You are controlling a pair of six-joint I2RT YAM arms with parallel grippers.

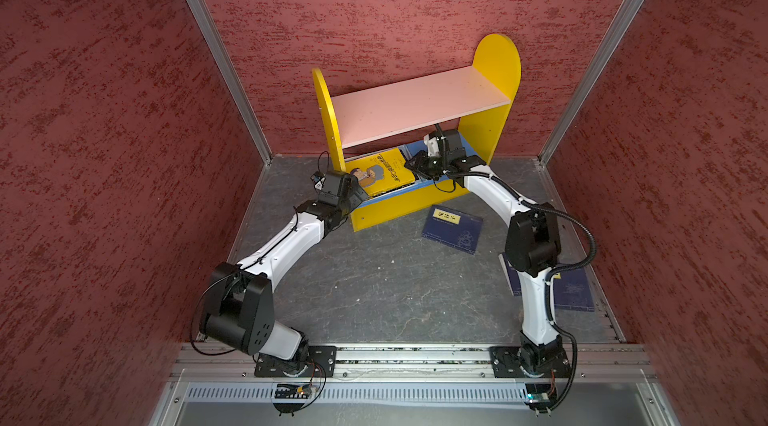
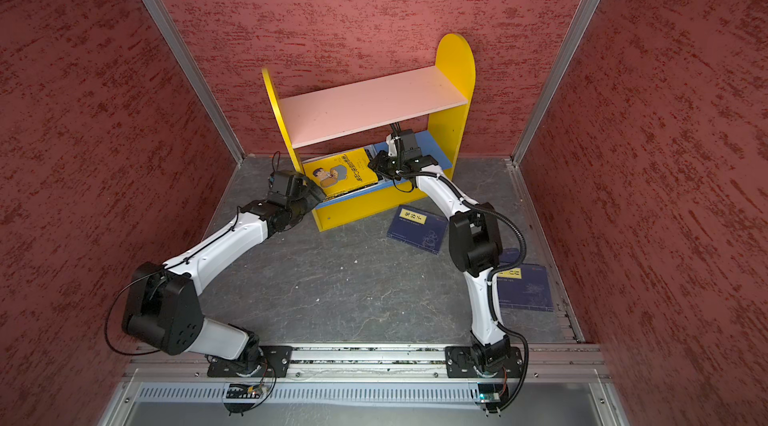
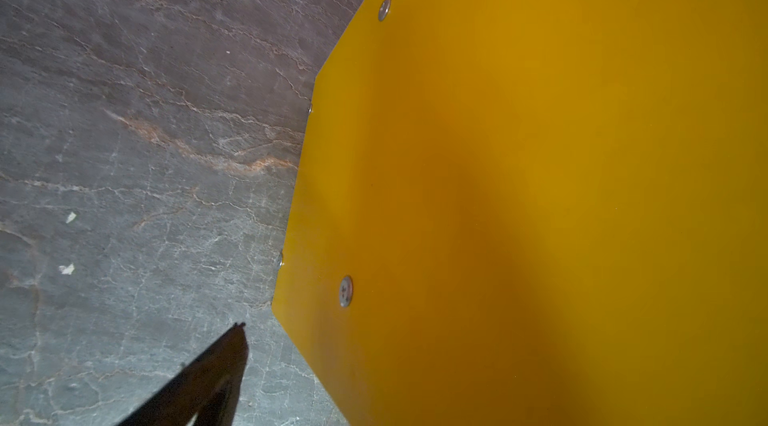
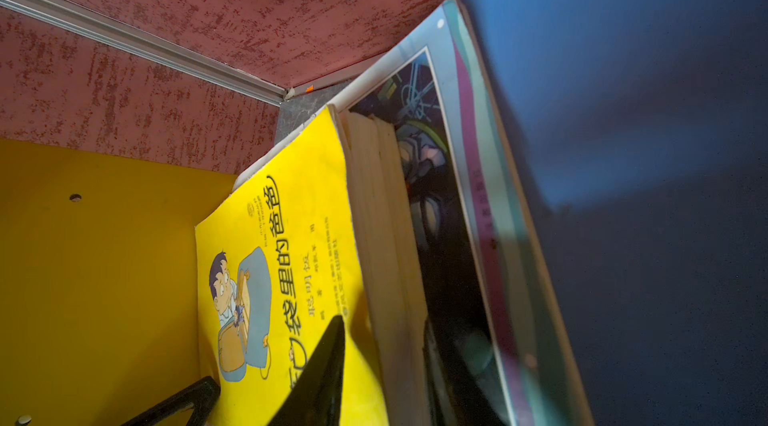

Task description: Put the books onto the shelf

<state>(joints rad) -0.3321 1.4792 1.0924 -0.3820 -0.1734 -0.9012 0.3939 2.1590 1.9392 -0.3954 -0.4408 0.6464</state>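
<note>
Both top views: yellow book lies on the shelf, on its lower board. Right gripper is at the book's edge, left gripper beside the left panel.
Left wrist: jaws wide apart, one finger showing.
Right wrist: finger over the yellow cover; we can't tell if it's clamped.

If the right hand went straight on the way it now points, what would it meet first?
Most likely the yellow book: one finger of the right hand lies over its cover. Past it stands the shelf's yellow side panel; depth is unclear.
</note>
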